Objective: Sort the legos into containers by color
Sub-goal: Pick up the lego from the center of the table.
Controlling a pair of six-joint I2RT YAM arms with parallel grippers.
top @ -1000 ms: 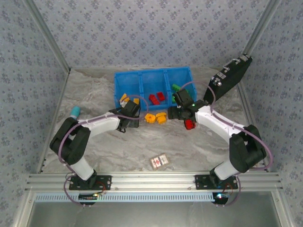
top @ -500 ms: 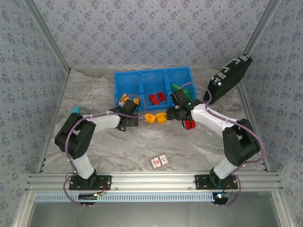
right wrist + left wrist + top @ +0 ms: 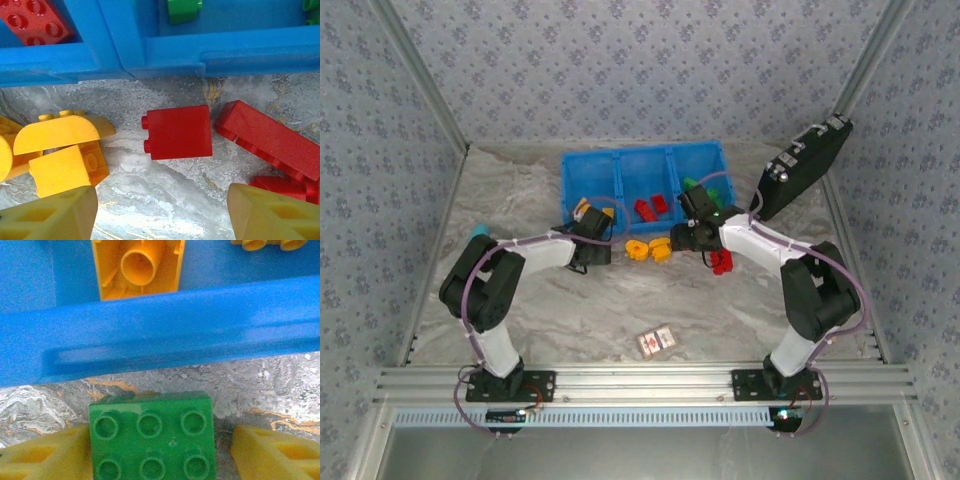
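A green lego [image 3: 151, 435] lies studs-up on the table just in front of the blue container's front wall [image 3: 175, 325]. My left gripper [image 3: 160, 452] straddles it: the left finger touches its side, the right finger stands a little off. An upturned orange-yellow lego [image 3: 137, 267] lies in the left compartment. My right gripper [image 3: 162, 212] is open over bare table, with a red lego [image 3: 177, 131] just ahead of it. More red legos [image 3: 267, 137] lie to its right and orange-yellow ones [image 3: 62, 132] to its left. In the top view the left gripper [image 3: 590, 250] and the right gripper [image 3: 692, 238] both hang at the container's [image 3: 567, 190] front.
Red legos [image 3: 652, 207] lie in the middle compartment and green ones [image 3: 692, 185] in the right. A red-and-white card box [image 3: 657, 341] lies near the front edge. A black device [image 3: 807, 165] leans at the back right. A teal object [image 3: 478, 235] sits at the left.
The left gripper's jaws have narrowed around the green lego. Both arms have shifted slightly toward the container, and the right gripper's opening is unchanged.
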